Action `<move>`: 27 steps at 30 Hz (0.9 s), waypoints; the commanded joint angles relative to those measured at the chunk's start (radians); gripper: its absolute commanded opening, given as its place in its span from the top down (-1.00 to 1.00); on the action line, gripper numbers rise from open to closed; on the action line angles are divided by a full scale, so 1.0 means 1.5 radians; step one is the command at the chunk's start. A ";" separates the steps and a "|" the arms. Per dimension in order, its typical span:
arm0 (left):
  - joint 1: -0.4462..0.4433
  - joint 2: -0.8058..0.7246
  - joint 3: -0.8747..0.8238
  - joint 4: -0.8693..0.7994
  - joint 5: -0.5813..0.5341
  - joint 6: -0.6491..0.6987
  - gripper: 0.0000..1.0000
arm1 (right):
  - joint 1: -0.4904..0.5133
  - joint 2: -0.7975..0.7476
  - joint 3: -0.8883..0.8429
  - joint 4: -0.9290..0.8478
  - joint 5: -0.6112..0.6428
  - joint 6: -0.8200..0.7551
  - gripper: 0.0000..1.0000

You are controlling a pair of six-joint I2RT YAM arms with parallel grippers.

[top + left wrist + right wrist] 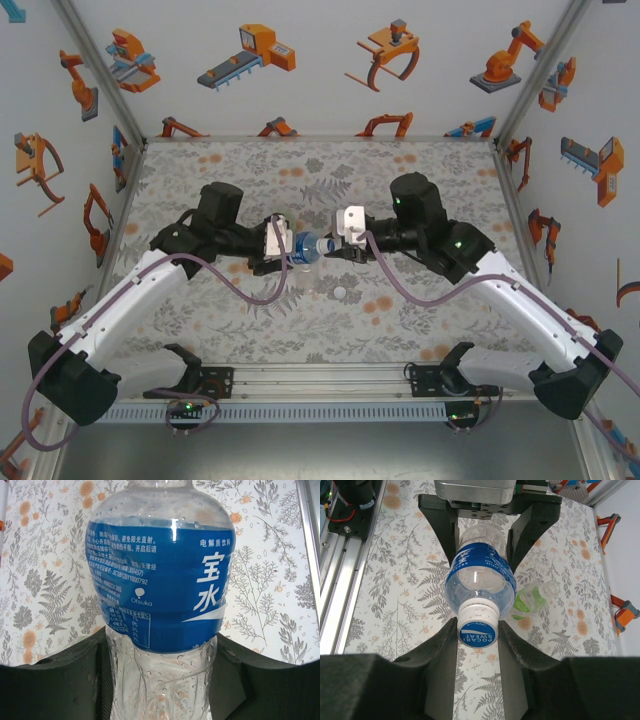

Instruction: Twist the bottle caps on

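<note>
At frame centre, the left gripper (288, 250) clamps the blue-labelled bottle (480, 575) while the right gripper (477, 626) pinches its white cap (478, 632) over the floral table (420, 170).

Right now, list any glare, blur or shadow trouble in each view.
Left wrist: a white glare streak runs down the blue-label bottle; its print stays sharp. Right wrist: Pocari Sweat cap sharp, glare spot on the label. Top external: even light, faint shadows.

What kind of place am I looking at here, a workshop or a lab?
Probably a robot training booth: white walls printed with cartoon robots enclose a floral tabletop, and a left arm and right arm, bolted to a rail, hold one bottle.
</note>
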State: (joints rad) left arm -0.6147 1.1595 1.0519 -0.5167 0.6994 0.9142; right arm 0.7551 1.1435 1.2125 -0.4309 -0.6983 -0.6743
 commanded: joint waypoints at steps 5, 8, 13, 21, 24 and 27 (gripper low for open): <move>-0.002 -0.006 0.004 -0.008 0.012 0.011 0.99 | -0.001 -0.016 -0.013 0.053 0.030 0.199 0.73; -0.002 -0.005 0.004 -0.008 0.013 0.010 0.99 | 0.000 -0.017 -0.026 0.102 0.060 0.415 0.92; -0.002 0.001 0.007 -0.007 0.015 0.011 0.99 | 0.000 -0.030 -0.053 0.149 0.197 0.793 1.00; -0.002 0.004 0.008 -0.007 0.021 0.011 0.98 | -0.014 -0.007 -0.035 0.033 0.278 1.224 1.00; -0.001 0.003 0.008 -0.007 0.022 0.010 0.98 | -0.014 -0.007 -0.032 0.038 0.285 1.231 1.00; -0.002 0.006 0.008 -0.007 0.024 0.010 0.98 | -0.014 -0.018 -0.025 0.038 0.310 1.190 0.89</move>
State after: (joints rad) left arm -0.6125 1.1725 1.0519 -0.5159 0.6712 0.9112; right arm 0.7486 1.1271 1.1397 -0.3748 -0.3267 1.0386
